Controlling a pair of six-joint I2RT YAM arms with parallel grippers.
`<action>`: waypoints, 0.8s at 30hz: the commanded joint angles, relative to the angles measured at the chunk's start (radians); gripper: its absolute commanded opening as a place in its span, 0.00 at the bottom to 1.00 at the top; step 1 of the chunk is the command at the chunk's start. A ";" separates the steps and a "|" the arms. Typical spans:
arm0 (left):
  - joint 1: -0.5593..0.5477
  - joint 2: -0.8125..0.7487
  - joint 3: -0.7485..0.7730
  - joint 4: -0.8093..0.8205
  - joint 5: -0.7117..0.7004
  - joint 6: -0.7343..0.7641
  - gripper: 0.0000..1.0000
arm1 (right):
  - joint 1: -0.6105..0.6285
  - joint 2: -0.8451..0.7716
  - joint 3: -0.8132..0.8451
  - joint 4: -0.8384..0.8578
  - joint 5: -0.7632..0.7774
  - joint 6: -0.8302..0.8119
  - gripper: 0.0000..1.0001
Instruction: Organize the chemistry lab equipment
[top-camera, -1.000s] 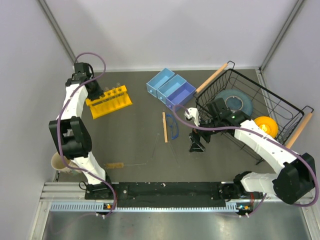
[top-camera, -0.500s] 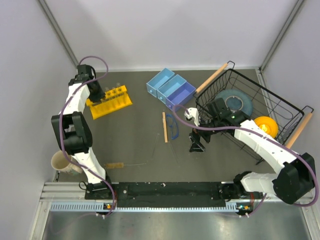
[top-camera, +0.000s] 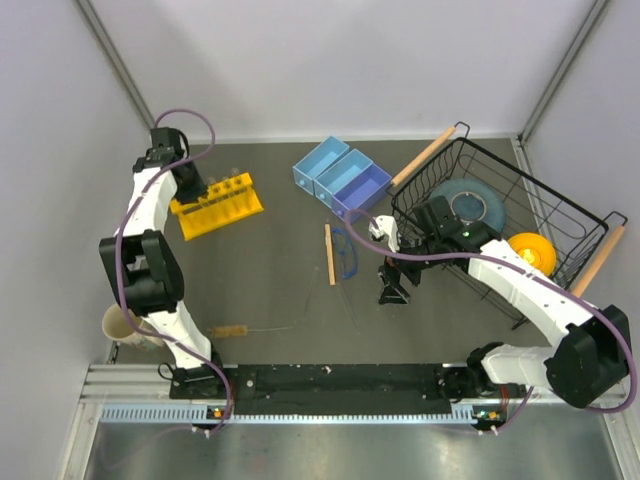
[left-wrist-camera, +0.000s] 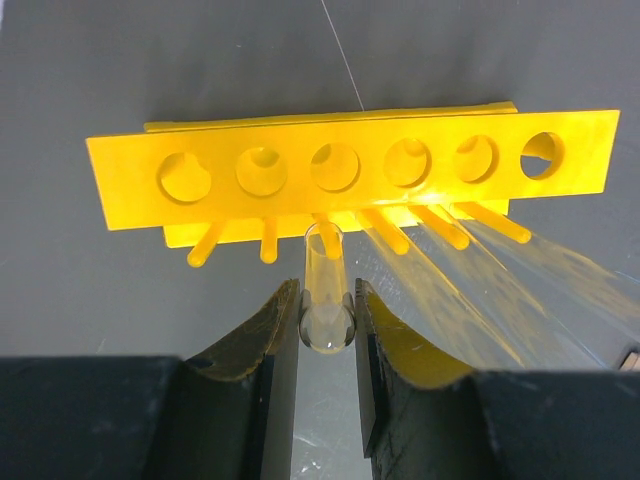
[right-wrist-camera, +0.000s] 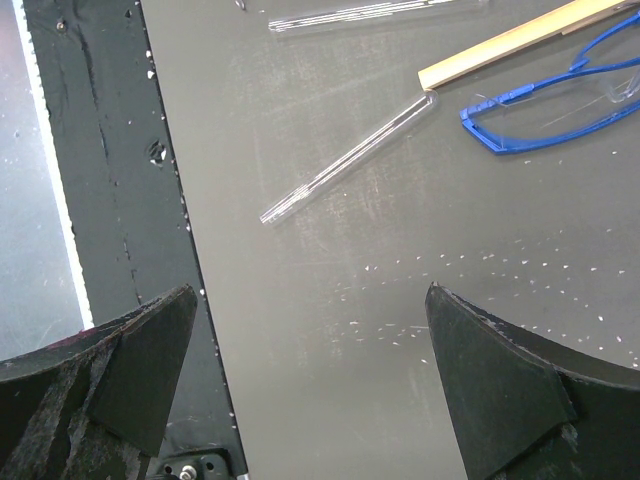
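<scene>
Left fingers (left-wrist-camera: 283, 322) are clenched on a thin glass tube (left-wrist-camera: 325, 285). The left wrist view shows the grip plainly: the tube stands between both tips, its far end at the near edge of the yellow rack (left-wrist-camera: 350, 170), in line with the third hole from the left. Whether it sits in that hole I cannot tell. More clear tubes (left-wrist-camera: 480, 265) slant out under the holes to the right.

From above, only the arm over the rack (top-camera: 218, 205) at the desk's (top-camera: 270, 280) far left shows; the held tube is too fine to make out.

Right fingers (right-wrist-camera: 500, 385) are spread wide with nothing between them, low over bare desk. That wrist view shows a second glass tube (right-wrist-camera: 345, 160) lying loose, its end just beside the wooden stick (right-wrist-camera: 510, 42), with the blue safety glasses (right-wrist-camera: 550, 110) near.

The top view places the stick (top-camera: 329, 254) and glasses (top-camera: 345, 252) mid-desk, the brush (top-camera: 232, 329) nearer the arm bases, and the wire basket (top-camera: 560, 215) at right.
</scene>
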 joint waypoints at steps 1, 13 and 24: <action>0.006 -0.088 -0.014 -0.016 -0.040 0.023 0.10 | -0.007 0.007 0.008 0.009 -0.031 -0.007 0.99; 0.006 0.009 0.034 -0.016 -0.014 0.020 0.13 | -0.009 -0.005 0.002 0.006 -0.020 -0.009 0.99; 0.006 0.012 0.037 -0.020 -0.017 0.012 0.48 | -0.007 -0.002 0.008 0.001 -0.012 -0.007 0.99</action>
